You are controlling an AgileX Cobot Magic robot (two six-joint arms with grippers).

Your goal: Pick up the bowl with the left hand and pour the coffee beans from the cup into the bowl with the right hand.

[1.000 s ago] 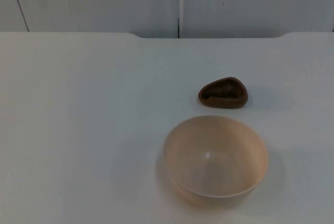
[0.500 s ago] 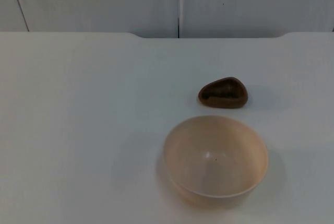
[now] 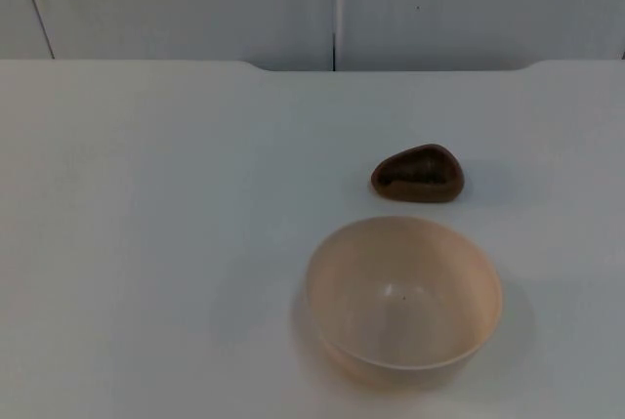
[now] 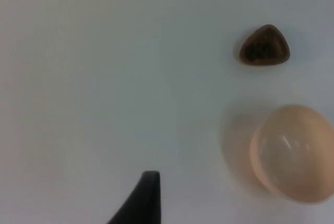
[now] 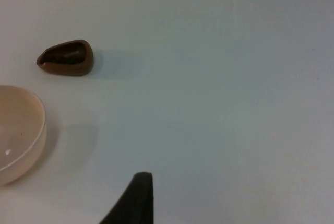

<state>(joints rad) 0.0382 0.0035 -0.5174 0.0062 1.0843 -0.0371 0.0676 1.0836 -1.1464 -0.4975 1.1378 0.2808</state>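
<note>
We see the bowl (image 3: 403, 300) upright on the table (image 3: 146, 243), the small brown cup (image 3: 419, 173) just behind it, apart, dark beans inside. Left gripper (image 4: 143, 198) and right gripper (image 5: 134, 199) hang above the table, away from both; we cannot tell their opening.

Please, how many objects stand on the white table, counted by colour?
Beige: 1, the bowl
Dark brown: 1, the small cup, which stands apart from the bowl, on the side towards the partition wall
Total: 2
</note>
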